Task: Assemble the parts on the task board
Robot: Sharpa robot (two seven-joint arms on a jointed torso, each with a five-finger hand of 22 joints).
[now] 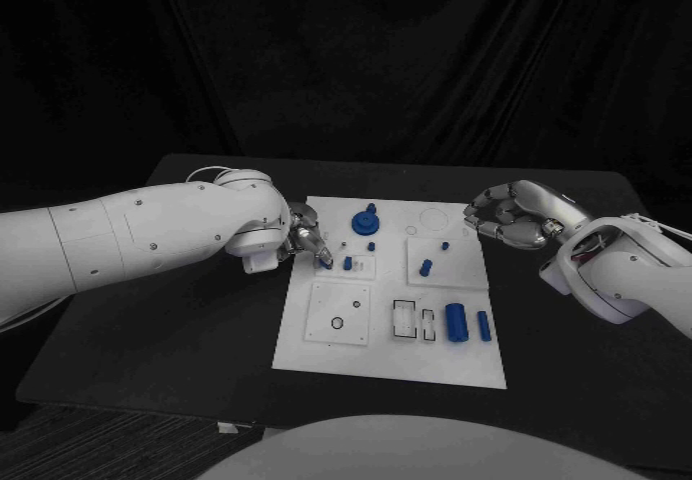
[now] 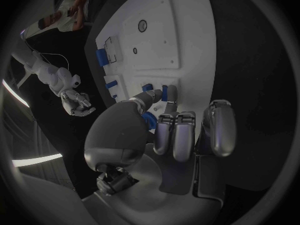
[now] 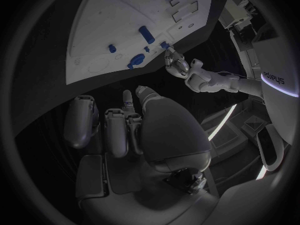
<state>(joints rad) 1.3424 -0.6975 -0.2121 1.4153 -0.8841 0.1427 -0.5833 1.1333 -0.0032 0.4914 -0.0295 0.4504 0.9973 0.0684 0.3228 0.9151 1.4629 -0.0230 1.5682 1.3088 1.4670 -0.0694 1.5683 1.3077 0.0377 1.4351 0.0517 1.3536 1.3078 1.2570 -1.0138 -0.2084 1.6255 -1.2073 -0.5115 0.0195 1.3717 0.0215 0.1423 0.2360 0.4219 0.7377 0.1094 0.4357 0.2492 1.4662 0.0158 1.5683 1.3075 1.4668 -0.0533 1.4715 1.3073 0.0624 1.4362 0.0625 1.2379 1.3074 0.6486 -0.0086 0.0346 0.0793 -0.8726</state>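
Note:
The white task board [image 1: 329, 352] lies mid-table with blue parts on it: a round gear-like piece [image 1: 366, 220], small pegs [image 1: 426, 266] and two thicker cylinders [image 1: 456, 322] near the front right. My left hand [image 1: 306, 240] is at the board's far left edge. Its thumb and a finger reach down and pinch a small blue peg [image 2: 147, 88] beside another standing peg [image 2: 165, 92]; the other fingers [image 2: 181, 132] are curled. My right hand [image 1: 508, 215] hovers over the board's far right corner, fingers [image 3: 119, 127] curled in on nothing.
Square white sub-plates [image 1: 340, 315] with holes and rectangular slots [image 1: 411, 320] sit on the board's near half. Black table [image 1: 159, 340] surrounds the board. Its edges [image 1: 116, 400] run close at the front and back. The left forearm [image 1: 130, 235] spans the table's left side.

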